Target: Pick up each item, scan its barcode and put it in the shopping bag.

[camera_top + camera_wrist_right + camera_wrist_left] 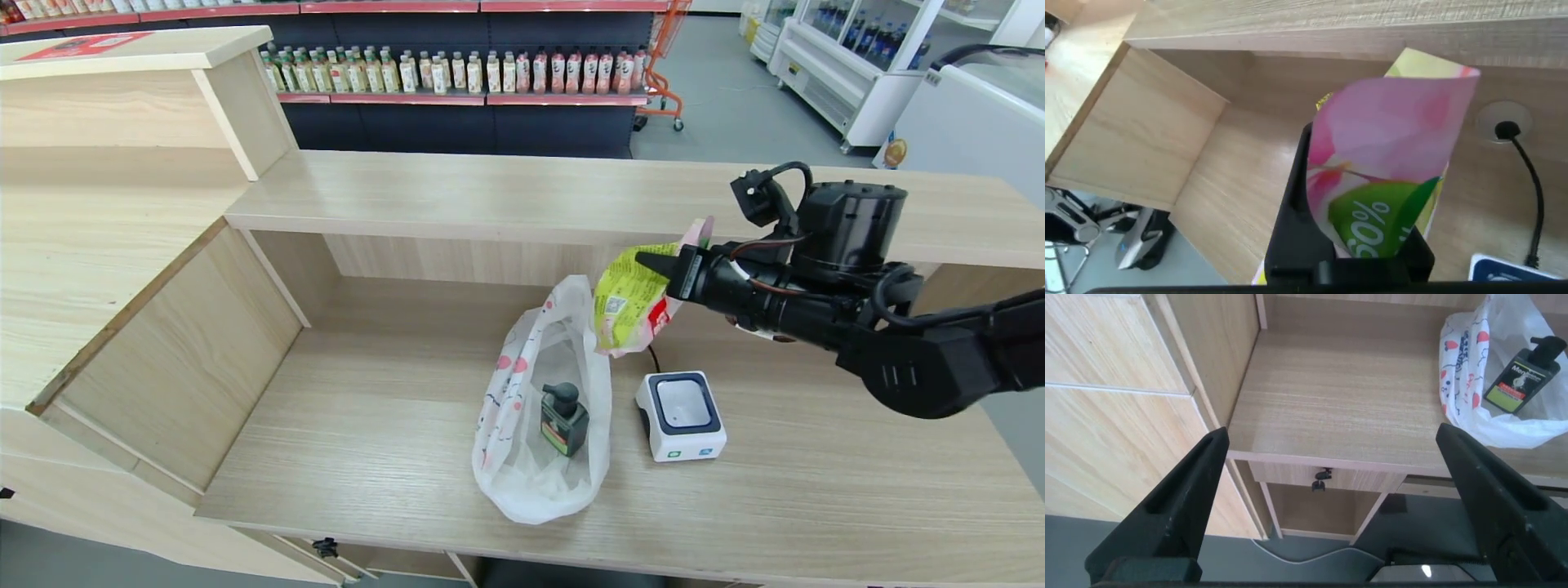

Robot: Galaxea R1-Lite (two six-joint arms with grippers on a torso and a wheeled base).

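While the right gripper clamps its fingers on a yellow-green and pink snack packet, the packet hangs in the air above the counter, between the shopping bag and the scanner. The bag's raised rim stands just beside the packet's lower edge, and a dark pump bottle lies inside the bag. The scanner's cable runs back beneath the packet, with the upper ledge close behind. The right wrist view adds the packet's pink face. From the left wrist view come the left gripper, fingers spread wide with nothing between them, and a drawer lock under the counter's front. The packet's long axis slants, its upper end toward the ledge and its lower end toward the bag.
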